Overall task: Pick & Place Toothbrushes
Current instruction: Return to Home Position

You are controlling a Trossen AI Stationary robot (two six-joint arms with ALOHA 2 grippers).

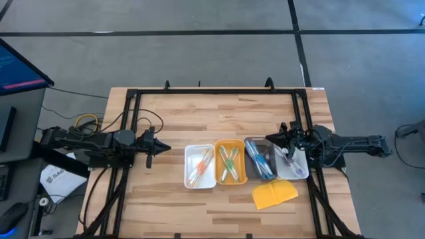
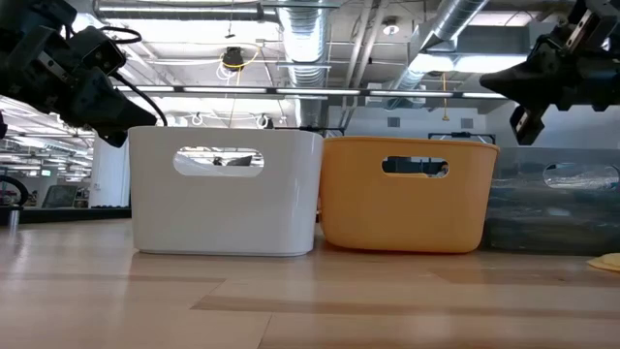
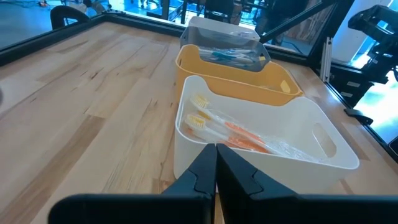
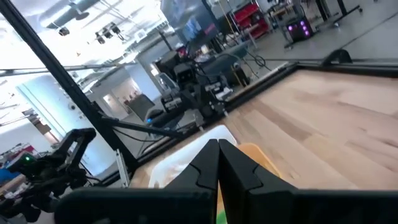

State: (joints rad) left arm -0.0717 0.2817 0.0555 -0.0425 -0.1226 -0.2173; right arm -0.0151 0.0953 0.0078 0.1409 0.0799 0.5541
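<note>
Nearest the front edge of the surface [image 1: 166, 212], a yellow pad [image 1: 274, 194] is lying by itself, and no loose toothbrush is showing around it. Just behind it four bins are standing side by side: a white bin [image 1: 186, 166], an orange bin [image 1: 230, 141], a grey bin [image 1: 251, 141] and a second white bin [image 1: 292, 177]. The toothbrushes [image 1: 200, 164] are lying inside these bins, several to each. The sorting is therefore looking finished, and only parking the arms seems to be left. The left end effector [image 3: 216, 152] is hanging raised just beside the first white bin, apart from it, with its fingers pressed together on nothing. The right end effector [image 4: 218, 149] is hovering above the far ends of the grey and second white bins, also pinched closed and empty. Beyond them the wood is lying bare.
</note>
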